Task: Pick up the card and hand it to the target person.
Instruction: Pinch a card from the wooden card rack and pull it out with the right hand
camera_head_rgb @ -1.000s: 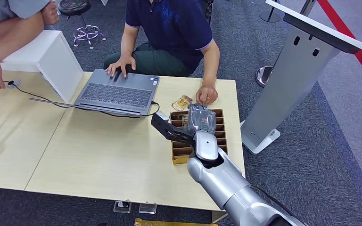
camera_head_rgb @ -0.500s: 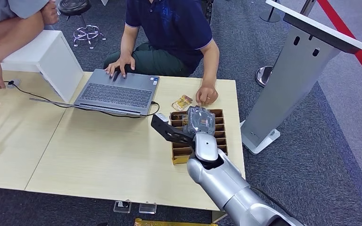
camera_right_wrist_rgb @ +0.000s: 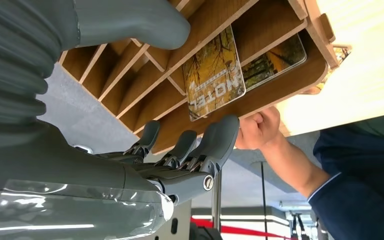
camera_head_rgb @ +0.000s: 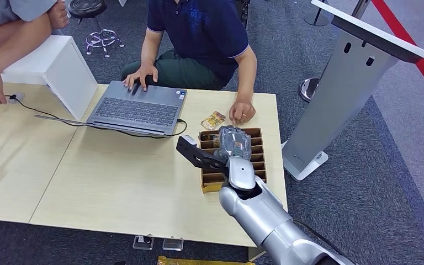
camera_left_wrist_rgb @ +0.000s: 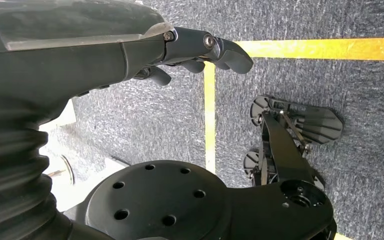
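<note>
Your right hand (camera_head_rgb: 233, 142) hovers unclenched, holding nothing, above the slotted wooden rack (camera_head_rgb: 259, 160); the hotel card (camera_right_wrist_rgb: 214, 75) stands inside the rack.

Open laptop (camera_head_rgb: 137, 109) near white box (camera_head_rgb: 61, 66)

"HOTEL" on the card (camera_right_wrist_rgb: 214, 75)

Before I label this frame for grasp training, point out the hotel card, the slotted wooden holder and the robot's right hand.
hotel card (camera_right_wrist_rgb: 214, 75): right wrist view, middle of its printed face.
slotted wooden holder (camera_head_rgb: 259, 156): head view, its right wall.
right hand (camera_right_wrist_rgb: 180, 150): right wrist view, middle of its fingers.
</note>
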Tool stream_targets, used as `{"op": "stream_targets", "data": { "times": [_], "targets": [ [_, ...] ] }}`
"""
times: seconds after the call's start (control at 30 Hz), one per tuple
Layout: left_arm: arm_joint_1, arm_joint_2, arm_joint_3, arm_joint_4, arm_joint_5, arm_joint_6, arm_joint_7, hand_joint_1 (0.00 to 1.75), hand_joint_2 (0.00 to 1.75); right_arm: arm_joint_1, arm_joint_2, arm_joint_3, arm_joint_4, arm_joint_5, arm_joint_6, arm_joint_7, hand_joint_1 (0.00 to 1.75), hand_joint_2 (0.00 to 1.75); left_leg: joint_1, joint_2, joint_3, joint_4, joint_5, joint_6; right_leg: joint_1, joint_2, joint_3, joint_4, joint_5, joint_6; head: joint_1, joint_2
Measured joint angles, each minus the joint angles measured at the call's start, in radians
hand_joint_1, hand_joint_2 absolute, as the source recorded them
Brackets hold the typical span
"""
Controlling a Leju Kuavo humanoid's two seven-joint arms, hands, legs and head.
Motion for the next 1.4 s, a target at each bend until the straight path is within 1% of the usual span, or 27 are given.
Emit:
{"op": "stream_targets", "data": {
  "times": [0.4, 0.67, 0.8, 0.9, 1.0, 1.13, 1.23, 1.4],
  "targets": [
    [0.001, 0.0, 0.0, 0.0, 0.004, -0.003, -0.001, 0.0, 1.75, 0.003, -0.009, -0.001, 0.0, -0.023, -0.001, -0.002, 0.66, 1.75, 0.0, 0.0, 0.0, 0.0, 0.0, 0.0, 0.0, 0.0, 0.0, 0.0, 0.0, 0.0, 0.0, 0.0],
    [0.001, 0.0, 0.0, 0.0, 0.006, -0.003, -0.001, 0.0, 1.75, 0.006, -0.011, -0.001, 0.0, -0.027, -0.001, -0.011, 0.59, 1.75, 0.0, 0.0, 0.0, 0.0, 0.0, 0.0, 0.0, 0.0, 0.0, 0.0, 0.0, 0.0, 0.0, 0.0],
    [0.002, 0.0, 0.0, 0.0, 0.006, -0.003, -0.002, 0.0, 1.75, 0.008, -0.014, -0.001, 0.0, -0.028, -0.001, -0.011, 0.49, 1.75, 0.0, 0.0, 0.0, 0.0, 0.0, 0.0, 0.0, 0.0, 0.0, 0.0, 0.0, 0.0, 0.0, 0.0],
    [0.002, 0.0, 0.0, 0.0, 0.006, -0.003, -0.002, 0.0, 1.75, 0.012, -0.015, -0.001, 0.0, -0.032, -0.001, -0.014, 0.48, 1.75, 0.0, 0.0, 0.0, 0.0, 0.0, 0.0, 0.0, 0.0, 0.0, 0.0, 0.0, 0.0, 0.0, 0.0],
    [0.003, 0.0, 0.0, 0.0, 0.007, -0.003, -0.002, 0.0, 1.75, 0.013, -0.015, -0.001, 0.003, -0.042, -0.001, -0.023, 0.52, 1.75, 0.0, 0.0, 0.0, 0.0, 0.0, 0.0, 0.0, 0.0, 0.0, 0.0, 0.0, 0.0, 0.0, 0.0],
    [0.004, 0.0, 0.0, 0.0, 0.008, -0.003, -0.002, 0.0, 1.75, 0.013, -0.015, -0.002, 0.01, -0.046, -0.003, -0.03, 0.65, 1.75, 0.0, 0.0, 0.0, 0.0, 0.0, 0.0, 0.0, 0.0, 0.0, 0.0, 0.0, 0.0, 0.0, 0.0],
    [0.004, 0.0, 0.0, 0.0, 0.008, -0.003, -0.002, 0.0, 1.75, 0.014, -0.015, -0.002, 0.014, -0.047, -0.003, -0.033, 0.72, 1.75, 0.0, 0.0, 0.0, 0.0, 0.0, 0.0, 0.0, 0.0, 0.0, 0.0, 0.0, 0.0, 0.0, 0.0],
    [0.004, 0.0, 0.0, 0.0, 0.009, -0.003, -0.002, 0.0, 1.75, 0.012, -0.015, -0.002, 0.017, -0.048, -0.004, -0.034, 0.75, 1.75, 0.0, 0.0, 0.0, 0.0, 0.0, 0.0, 0.0, 0.0, 0.0, 0.0, 0.0, 0.0, 0.0, 0.0]
  ]
}}
